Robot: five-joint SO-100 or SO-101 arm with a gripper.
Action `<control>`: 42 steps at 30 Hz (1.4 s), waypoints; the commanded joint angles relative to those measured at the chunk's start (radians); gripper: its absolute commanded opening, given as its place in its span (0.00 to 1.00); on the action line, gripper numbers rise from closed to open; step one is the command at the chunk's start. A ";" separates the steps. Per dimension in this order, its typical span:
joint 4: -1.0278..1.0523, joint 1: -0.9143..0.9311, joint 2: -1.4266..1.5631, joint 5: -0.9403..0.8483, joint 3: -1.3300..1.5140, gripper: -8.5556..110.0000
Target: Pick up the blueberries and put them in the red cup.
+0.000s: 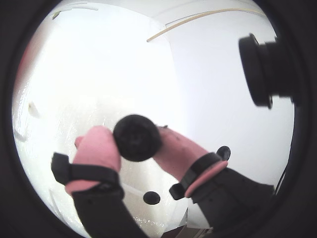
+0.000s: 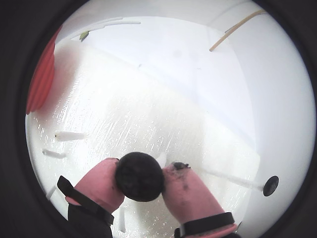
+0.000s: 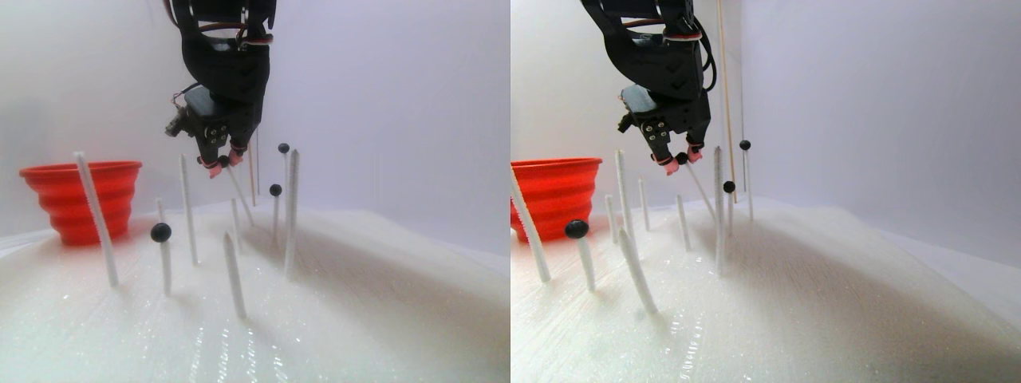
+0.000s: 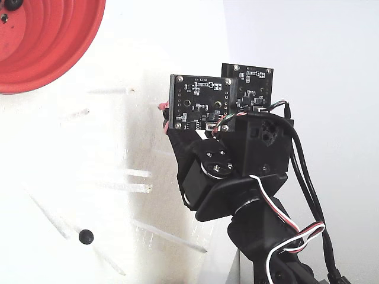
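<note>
Wrist views: gripper [image 1: 137, 141] with pink fingertips [image 2: 101, 183] clamped on one blueberry [image 2: 139, 176]. Stereo pair: it hangs lifted among white stalks [image 3: 96, 219] — red cup [image 3: 78, 199] well apart; three berries [image 3: 160, 232] remain perched. Fixed view: at least one berry [image 4: 12, 3] already lies in the cup [image 4: 53, 59].

end effector [image 3: 224, 164] clamps blueberry [image 3: 224, 160] | red cup [image 3: 80, 199] left
</note>
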 commanded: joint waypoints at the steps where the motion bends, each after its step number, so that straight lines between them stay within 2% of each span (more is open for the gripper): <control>1: -0.028 -0.018 0.031 0.014 -0.049 0.17; 42: -0.014 -0.110 0.221 0.055 0.072 0.17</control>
